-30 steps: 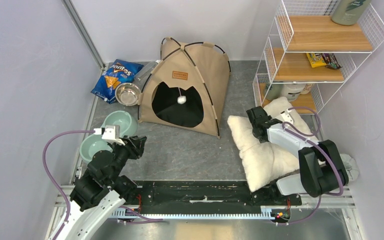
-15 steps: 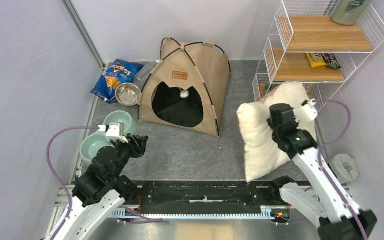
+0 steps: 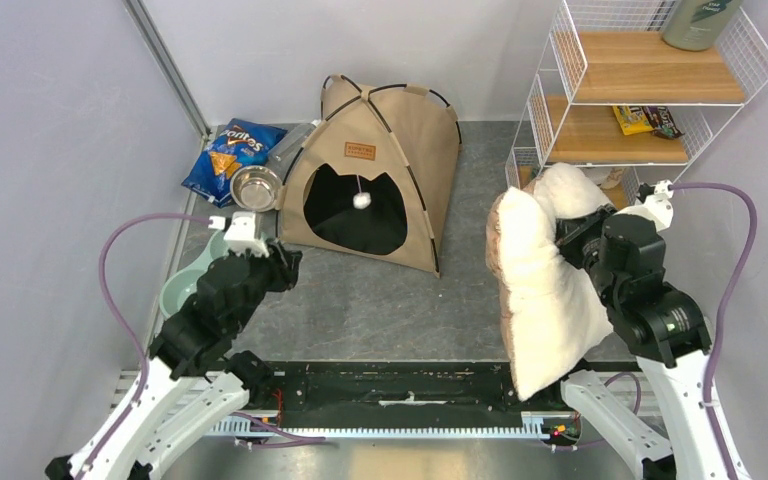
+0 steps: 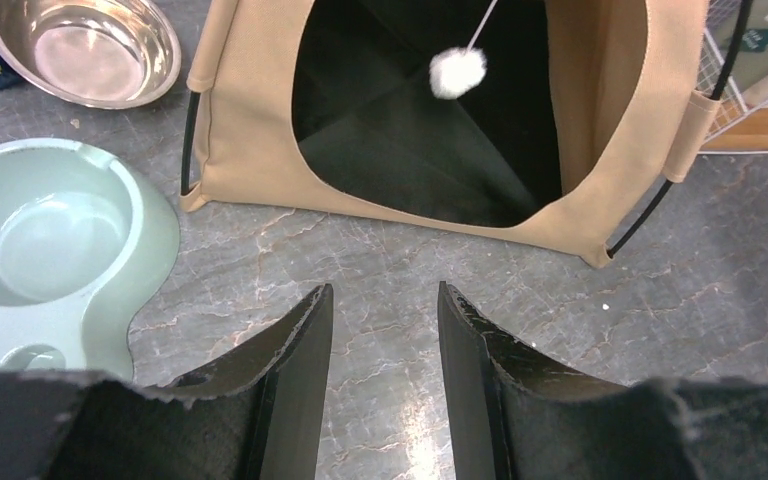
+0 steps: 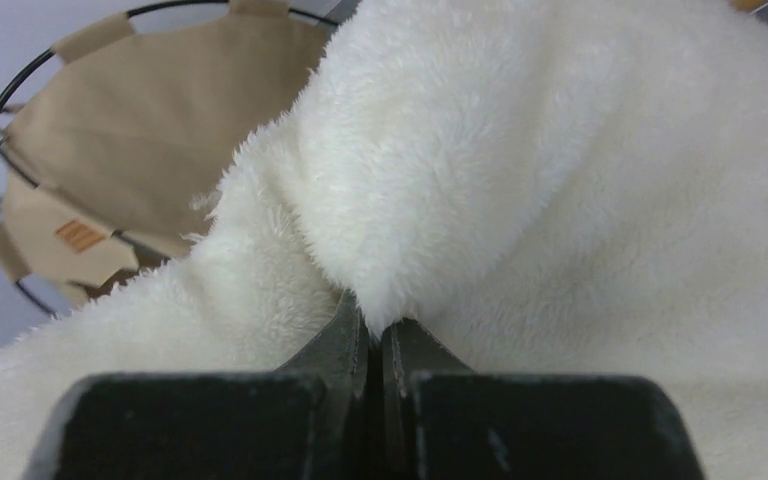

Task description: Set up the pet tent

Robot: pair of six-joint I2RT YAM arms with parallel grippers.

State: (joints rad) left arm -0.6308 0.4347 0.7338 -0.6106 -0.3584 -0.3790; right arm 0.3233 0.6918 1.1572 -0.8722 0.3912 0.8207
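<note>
The tan pet tent (image 3: 392, 150) stands erect at the back middle, black poles crossed on top, arched doorway facing me with a white pompom (image 3: 362, 200) hanging in it. It also shows in the left wrist view (image 4: 600, 110) and partly in the right wrist view (image 5: 150, 130). My left gripper (image 3: 285, 268) is open and empty, well above the floor in front of the doorway (image 4: 385, 300). My right gripper (image 3: 572, 235) is shut on the fluffy white pillow (image 3: 545, 290), held lifted at the right; the fur (image 5: 520, 170) fills the right wrist view around the pinched fingers (image 5: 352, 335).
A pale green double bowl (image 3: 185, 290) lies by my left arm, also in the left wrist view (image 4: 50, 250). A steel bowl (image 3: 255, 187) and a blue chip bag (image 3: 225, 155) sit left of the tent. A white wire shelf rack (image 3: 640, 100) stands back right.
My right arm has lifted the pillow off the floor and raised it upright. My left gripper has moved forward toward the tent doorway.
</note>
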